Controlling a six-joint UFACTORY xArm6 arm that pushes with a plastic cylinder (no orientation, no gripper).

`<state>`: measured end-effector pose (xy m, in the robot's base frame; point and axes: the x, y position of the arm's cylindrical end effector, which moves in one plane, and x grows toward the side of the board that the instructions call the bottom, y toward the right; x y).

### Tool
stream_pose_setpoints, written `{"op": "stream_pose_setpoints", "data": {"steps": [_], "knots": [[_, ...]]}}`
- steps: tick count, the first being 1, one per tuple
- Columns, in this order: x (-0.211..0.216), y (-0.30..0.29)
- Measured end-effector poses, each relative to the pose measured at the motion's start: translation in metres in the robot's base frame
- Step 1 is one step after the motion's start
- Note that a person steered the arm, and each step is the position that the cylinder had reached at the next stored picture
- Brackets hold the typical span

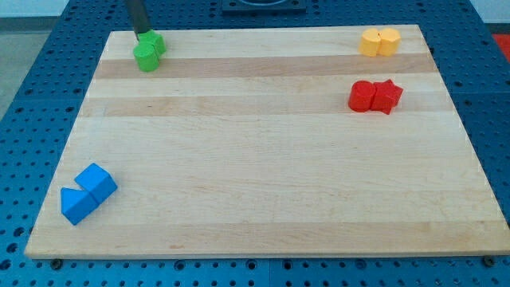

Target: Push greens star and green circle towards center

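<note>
rod: a dark rod comes down from the view's top edge at upper left; its upper length is cut off by the frame.
my tip (pixel 143 34): the very end sits at the top-left side of the green pair, seemingly touching it; the exact contact point is hard to make out against the block.
pincer: the arm carries none, only the rod, so there is no open or closed state to report.
green pair (pixel 149 51): two green blocks pressed together near the tabletop's top-left corner, far from the centre.
green block, lower left (pixel 147 57): the nearer of the pair; its outline is round, a circle.
green block, upper right (pixel 156 42): partly masked by its partner and the rod; shape cannot be told.
yellow blocks (pixel 378 41): two touching, near the top-right corner; rounded outlines, exact shapes unclear.
red blocks (pixel 375 96): two touching, below the yellow ones at the right; the left one looks round, the right one (pixel 388 96) has a notched, star-like outline.
blue blocks (pixel 87 193): two touching at lower left, angular; the upper looks like a cube, the lower one's form is uncertain.
tabletop (pixel 263 159): pale wooden board lying on a blue perforated base; the base's edges show at upper left and upper right.
</note>
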<state>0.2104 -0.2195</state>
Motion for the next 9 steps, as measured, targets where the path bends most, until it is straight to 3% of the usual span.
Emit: {"op": "stream_pose_setpoints", "data": {"steps": [1, 3, 5, 6, 9], "knots": [[0.001, 0.000], [0.082, 0.001], [0.090, 0.005], [0.099, 0.058], [0.129, 0.066]]}}
